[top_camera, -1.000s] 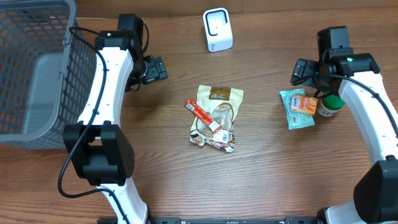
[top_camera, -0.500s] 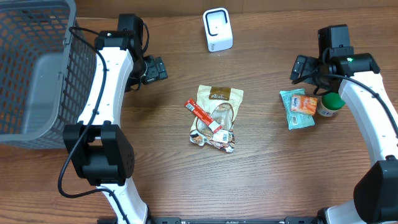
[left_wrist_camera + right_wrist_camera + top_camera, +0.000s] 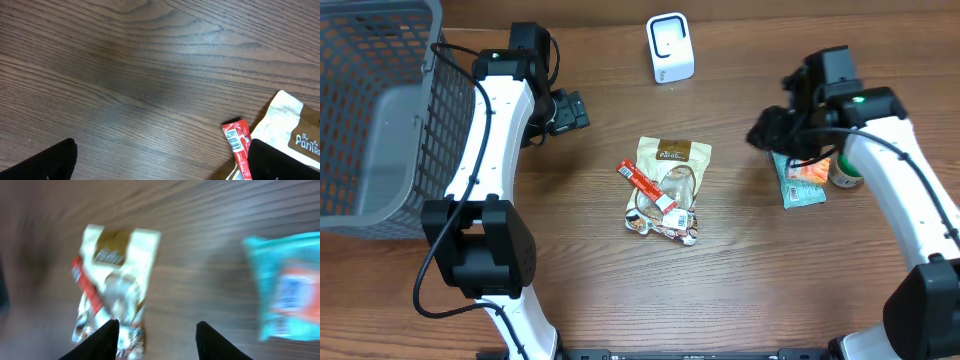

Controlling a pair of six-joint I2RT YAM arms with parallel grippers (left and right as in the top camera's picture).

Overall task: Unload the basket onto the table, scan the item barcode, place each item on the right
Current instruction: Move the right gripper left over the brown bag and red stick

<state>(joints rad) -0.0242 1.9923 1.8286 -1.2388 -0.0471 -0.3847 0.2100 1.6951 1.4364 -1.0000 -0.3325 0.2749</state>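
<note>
Since a second ago, the right arm has swung from above the teal packet [image 3: 802,178] toward mid-frame, and the motion blurs its wrist view. The right gripper [image 3: 156,325] has its fingers apart with nothing between them, and we judge it empty. It hangs over bare table [image 3: 740,250] between the teal packet and the central heap. That heap is a beige pouch [image 3: 676,163] with a red stick packet [image 3: 644,184] lying across it and a foil wrapper [image 3: 668,229] at its lower end. The left gripper [image 3: 165,160] is spread wide and idle near the wire basket [image 3: 380,110]. The white scanner [image 3: 670,47] stands at the top centre, well apart from every item. Nothing is lifted yet, so picking, presenting and scanning all remain. We cannot tell which item is meant.
</note>
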